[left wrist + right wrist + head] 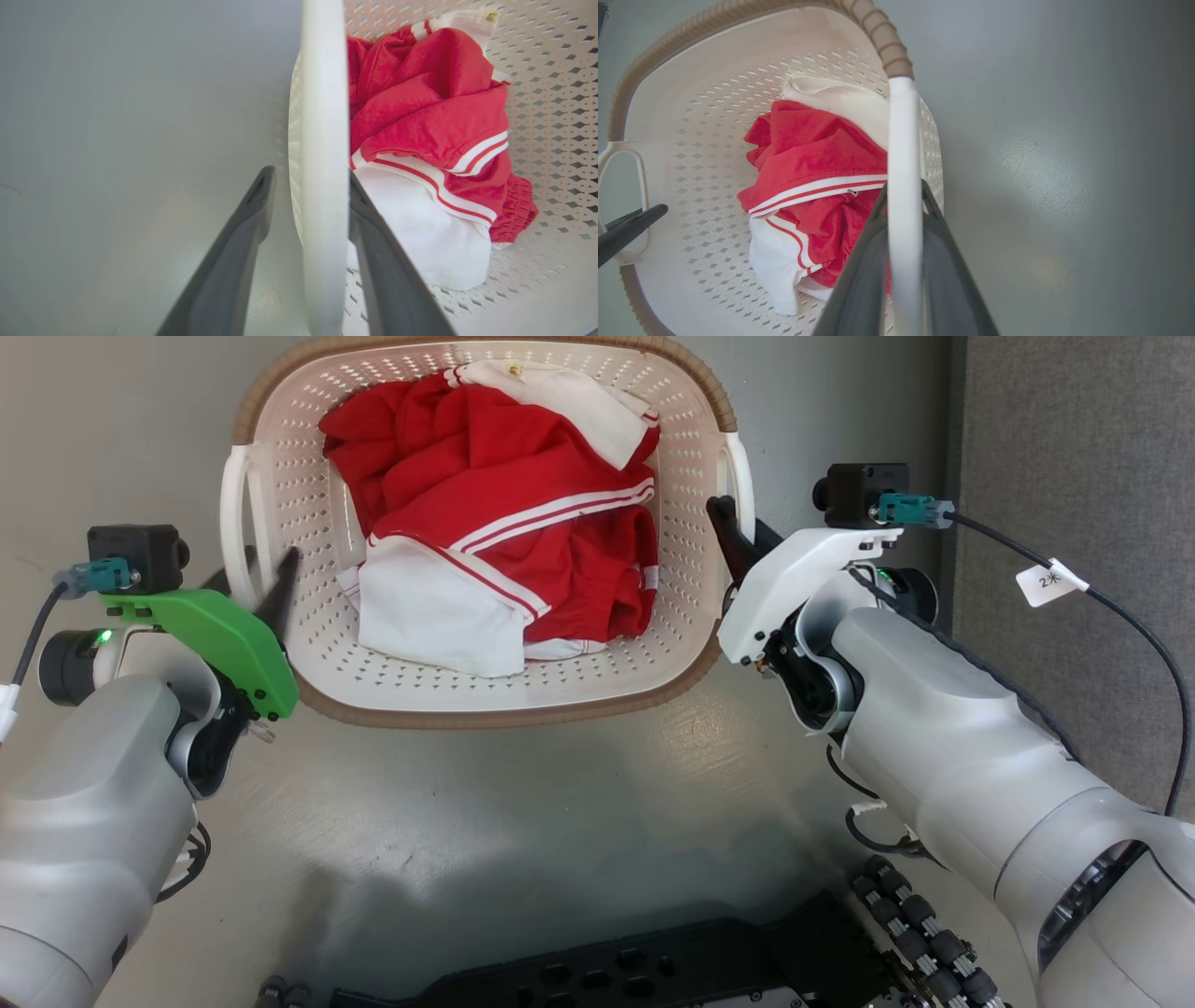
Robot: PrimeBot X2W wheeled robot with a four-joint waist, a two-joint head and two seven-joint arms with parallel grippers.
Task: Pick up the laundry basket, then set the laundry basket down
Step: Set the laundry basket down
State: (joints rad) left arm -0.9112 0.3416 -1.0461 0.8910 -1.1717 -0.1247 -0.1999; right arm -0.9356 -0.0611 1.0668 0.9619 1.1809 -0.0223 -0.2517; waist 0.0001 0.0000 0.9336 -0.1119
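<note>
Head view: cream perforated plastic laundry basket (485, 714) w/ brown woven-look rim, centre-far, straight ahead of the robot. Inside it: crumpled red-and-white striped clothes (504, 495).

Left gripper (266, 569) straddles the white left handle (238, 513). Left wrist view: inner finger (373, 242) touching the bar, outer finger (233, 242) w/ a clear gap, so partly open, nothing clamped. Right gripper (736, 527) is on the white right handle (744, 467). Right wrist view: both fingers pressed against the bar, closed on it.

Basket is over the grey floor (560, 821), far of the robot's dark base (653, 971). Can't tell if it's off the floor.

Step, imo: set-down, release phase. Next: open both grippers fully and let go of the handles.

Count: 1 basket, 2 handles, 2 grippers, 1 clothes heap (nr of pieces unclear).
</note>
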